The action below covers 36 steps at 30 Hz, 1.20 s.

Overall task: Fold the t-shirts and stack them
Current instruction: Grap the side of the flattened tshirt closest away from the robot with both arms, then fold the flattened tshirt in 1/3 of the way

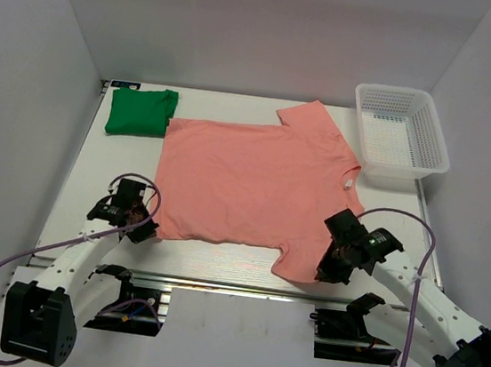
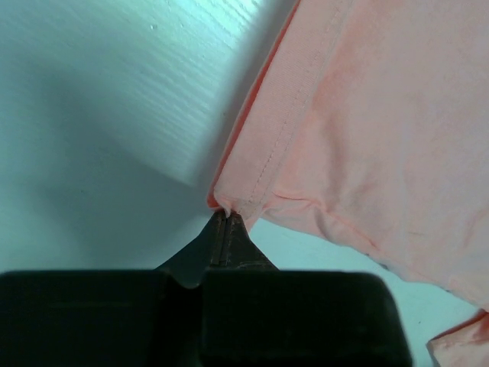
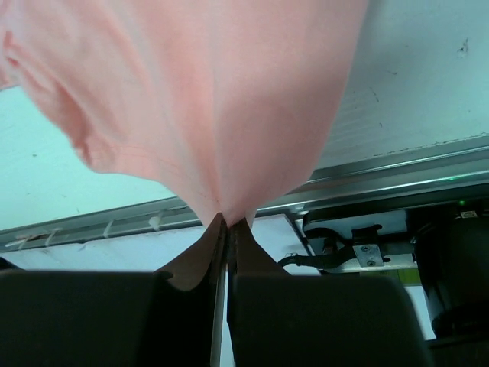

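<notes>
The salmon-pink t-shirt (image 1: 255,180) lies spread flat in the middle of the table, neck to the right. The bright green t-shirt (image 1: 141,110) lies folded as a small rectangle at the back left, just off the pink shirt's corner. My left gripper (image 1: 145,228) is shut on the pink shirt's near-left hem corner (image 2: 229,205). My right gripper (image 1: 323,269) is shut on the near sleeve's edge (image 3: 229,206), which hangs from the jaws above the table's front rail.
A white plastic mesh basket (image 1: 401,135) stands at the back right, beside the pink shirt's collar. The table's metal front rail (image 1: 243,277) runs just below both grippers. Grey walls close in the table on three sides.
</notes>
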Available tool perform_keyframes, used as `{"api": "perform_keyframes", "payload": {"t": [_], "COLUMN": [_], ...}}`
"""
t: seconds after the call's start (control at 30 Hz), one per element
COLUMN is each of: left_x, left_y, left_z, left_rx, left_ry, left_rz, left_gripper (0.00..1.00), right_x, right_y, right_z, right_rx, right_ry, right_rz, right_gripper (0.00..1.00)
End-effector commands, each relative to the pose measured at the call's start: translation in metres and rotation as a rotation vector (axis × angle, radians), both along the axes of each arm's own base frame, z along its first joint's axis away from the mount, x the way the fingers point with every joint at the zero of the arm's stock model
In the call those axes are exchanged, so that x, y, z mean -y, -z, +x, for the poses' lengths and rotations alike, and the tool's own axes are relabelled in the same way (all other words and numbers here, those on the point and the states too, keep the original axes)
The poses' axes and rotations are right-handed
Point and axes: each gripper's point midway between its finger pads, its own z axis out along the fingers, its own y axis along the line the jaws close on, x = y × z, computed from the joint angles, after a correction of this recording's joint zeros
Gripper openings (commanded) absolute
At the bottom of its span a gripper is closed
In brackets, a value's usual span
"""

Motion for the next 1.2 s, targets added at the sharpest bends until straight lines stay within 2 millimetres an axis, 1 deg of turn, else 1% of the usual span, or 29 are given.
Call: {"api": "perform_keyframes", "payload": {"t": [0.0,0.03,0.1,0.13,0.2,0.23,0.27,0.33,0.37,0.4,0.47,0.53,0.57,0.6,0.63,0.67,0.7,0.73,0.77,0.8,0.83,0.87,0.9,0.93,0.97,1.03,1.07,1.1,1.17], "left_x": [0.009,0.008,0.009,0.009,0.01,0.011,0.012,0.013,0.015,0.017,0.02,0.024,0.023,0.02,0.021,0.019,0.012,0.009,0.008,0.001,0.001,0.0,-0.002,-0.006,-0.008,-0.015,-0.014,-0.016,-0.019], "left_y": [-0.02,-0.021,-0.039,-0.042,-0.059,-0.063,-0.065,-0.064,-0.062,-0.062,-0.062,-0.072,-0.068,-0.079,-0.079,-0.077,-0.084,-0.085,-0.09,-0.092,-0.09,-0.095,-0.096,-0.097,-0.095,-0.095,-0.095,-0.092,-0.095], "left_z": [0.006,0.009,0.028,0.034,0.056,0.062,0.074,0.084,0.088,0.099,0.109,0.125,0.13,0.142,0.145,0.149,0.157,0.158,0.164,0.169,0.171,0.177,0.181,0.186,0.19,0.198,0.205,0.206,0.219], "left_rx": [0.043,0.052,0.134,0.142,0.213,0.228,0.238,0.237,0.231,0.228,0.228,0.256,0.237,0.265,0.258,0.25,0.267,0.262,0.277,0.281,0.275,0.287,0.289,0.29,0.27,0.271,0.277,0.267,0.295], "left_ry": [0.018,0.009,0.006,0.006,0.002,0.003,0.006,0.006,0.012,0.012,0.019,0.015,0.01,-0.002,-0.01,-0.019,-0.051,-0.059,-0.066,-0.098,-0.098,-0.104,-0.111,-0.122,-0.129,-0.151,-0.152,-0.157,-0.171], "left_rz": [-0.044,-0.045,-0.047,-0.048,-0.049,-0.051,-0.054,-0.054,-0.062,-0.062,-0.072,-0.089,-0.079,-0.063,-0.067,-0.054,-0.024,-0.01,-0.002,0.015,0.016,0.022,0.033,0.034,0.049,0.069,0.068,0.078,0.093], "left_gripper": [0.0,0.0,0.0,0.0,0.0,0.0,0.0,0.0,0.0,0.0,0.0,0.0,0.0,0.0,0.0,0.0,0.0,0.0,0.0,0.0,0.0,0.0,0.0,0.0,0.0,0.0,0.0,0.0,0.0], "right_x": [0.003,-0.001,-0.015,-0.017,-0.024,-0.022,-0.02,-0.015,-0.016,-0.01,-0.007,-0.006,0.0,0.006,0.007,0.017,0.019,0.019,0.024,0.024,0.028,0.029,0.038,0.04,0.035,0.044,0.038,0.04,0.038], "right_y": [-0.013,-0.015,-0.022,-0.022,-0.035,-0.035,-0.048,-0.054,-0.063,-0.074,-0.087,-0.104,-0.105,-0.107,-0.116,-0.115,-0.117,-0.124,-0.12,-0.126,-0.121,-0.127,-0.129,-0.118,-0.131,-0.127,-0.133,-0.126,-0.133], "right_z": [0.009,0.018,0.043,0.05,0.075,0.08,0.098,0.114,0.126,0.142,0.161,0.182,0.19,0.195,0.205,0.212,0.218,0.228,0.234,0.241,0.246,0.257,0.263,0.269,0.281,0.292,0.304,0.31,0.322], "right_rx": [0.033,0.074,0.165,0.179,0.261,0.262,0.333,0.378,0.426,0.49,0.559,0.645,0.648,0.663,0.682,0.673,0.683,0.697,0.685,0.706,0.694,0.721,0.73,0.709,0.758,0.765,0.787,0.775,0.79], "right_ry": [-0.003,-0.013,-0.024,-0.03,-0.024,-0.016,-0.002,0.027,0.043,0.085,0.132,0.162,0.185,0.188,0.203,0.233,0.227,0.238,0.249,0.245,0.25,0.254,0.278,0.262,0.247,0.214,0.194,0.18,0.149], "right_rz": [-0.027,-0.014,0.03,0.025,0.03,0.007,-0.019,-0.05,-0.045,-0.067,-0.063,-0.059,-0.074,-0.105,-0.114,-0.142,-0.153,-0.144,-0.158,-0.156,-0.173,-0.17,-0.178,-0.205,-0.179,-0.212,-0.182,-0.192,-0.173], "right_gripper": [0.0,0.0,0.0,0.0,0.0,0.0,0.0,0.0,0.0,0.0,0.0,0.0,0.0,0.0,0.0,0.0,0.0,0.0,0.0,0.0,0.0,0.0,0.0,0.0,0.0,0.0,0.0,0.0,0.0]}}
